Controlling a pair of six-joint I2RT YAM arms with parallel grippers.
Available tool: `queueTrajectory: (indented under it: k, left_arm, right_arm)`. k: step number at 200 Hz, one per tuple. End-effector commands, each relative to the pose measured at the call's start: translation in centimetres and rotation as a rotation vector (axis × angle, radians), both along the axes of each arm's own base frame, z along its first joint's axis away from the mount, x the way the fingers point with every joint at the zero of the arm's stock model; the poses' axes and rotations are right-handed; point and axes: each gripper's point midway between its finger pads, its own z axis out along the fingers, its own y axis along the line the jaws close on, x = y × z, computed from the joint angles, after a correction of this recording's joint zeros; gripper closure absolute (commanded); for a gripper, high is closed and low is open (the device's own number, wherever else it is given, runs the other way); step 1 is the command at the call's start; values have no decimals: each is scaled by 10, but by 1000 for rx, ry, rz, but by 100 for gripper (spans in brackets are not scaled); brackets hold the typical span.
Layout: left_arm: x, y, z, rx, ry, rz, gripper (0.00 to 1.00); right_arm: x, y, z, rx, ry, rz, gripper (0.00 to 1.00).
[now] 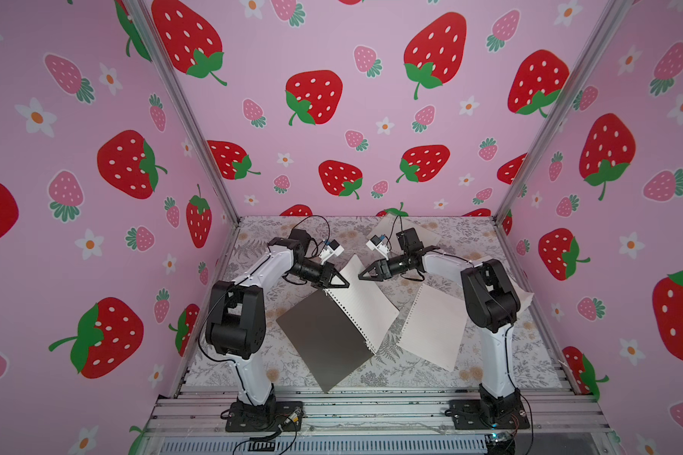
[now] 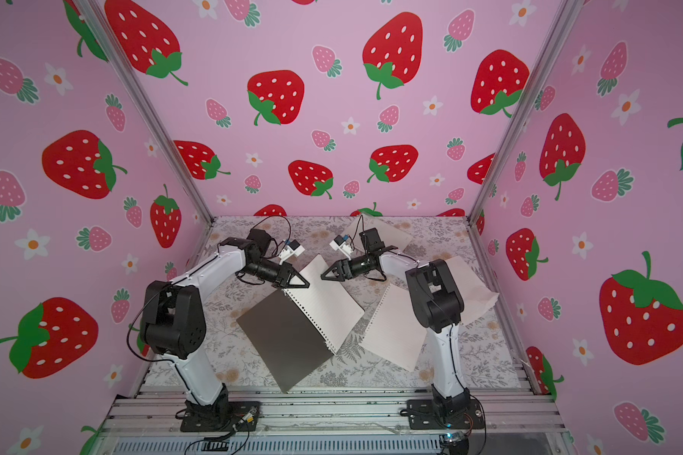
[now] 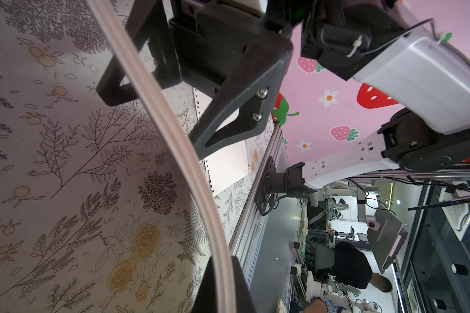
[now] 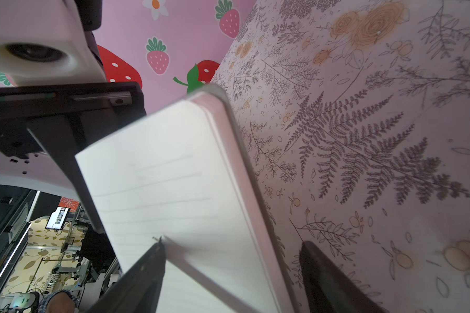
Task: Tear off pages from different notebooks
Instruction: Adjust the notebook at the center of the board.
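Observation:
The dark notebook lies open in the middle of the table in both top views, its brown-grey cover [image 1: 324, 338] flat. Its white lined pages [image 1: 365, 301] are lifted off the table. My left gripper [image 1: 342, 281] is shut on that bundle near the spiral's far end; in the left wrist view the curved edge of the pages [image 3: 190, 168] runs between its fingers [image 3: 242, 287]. My right gripper [image 1: 365, 274] stands open at the pages' far corner. In the right wrist view the pages [image 4: 174, 176] sit between its spread fingers [image 4: 326, 273]. A torn page [image 1: 434, 327] lies flat to the right.
Another loose sheet [image 1: 523, 293] lies curled behind my right arm's elbow, near the right wall. A pale sheet [image 1: 426, 230] rests at the back of the table behind my right wrist; I cannot tell whether it is the cream notebook. Metal rails [image 1: 371, 405] run along the front edge.

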Motion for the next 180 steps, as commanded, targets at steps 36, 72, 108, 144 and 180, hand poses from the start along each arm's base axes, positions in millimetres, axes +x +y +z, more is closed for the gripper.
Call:
queueTrajectory:
  k: [36, 72, 108, 144, 180]
  left_arm:
    - [1, -8, 53, -139, -111, -43, 100]
    - [-1, -12, 72, -210, -119, -62, 100]
    - [-2, -12, 70, -220, -101, -65, 100]
    - [2, -10, 58, -211, -72, -59, 100]
    - [10, -7, 49, -207, -49, -48, 100]
  right_arm:
    - [-10, -7, 25, 112, 36, 71, 21]
    - [-29, 6, 45, 211, 41, 152, 22]
    - [-32, 11, 61, 276, 36, 171, 30]
    - [-44, 6, 72, 294, 51, 196, 55]
    - [-53, -2, 76, 301, 70, 209, 93]
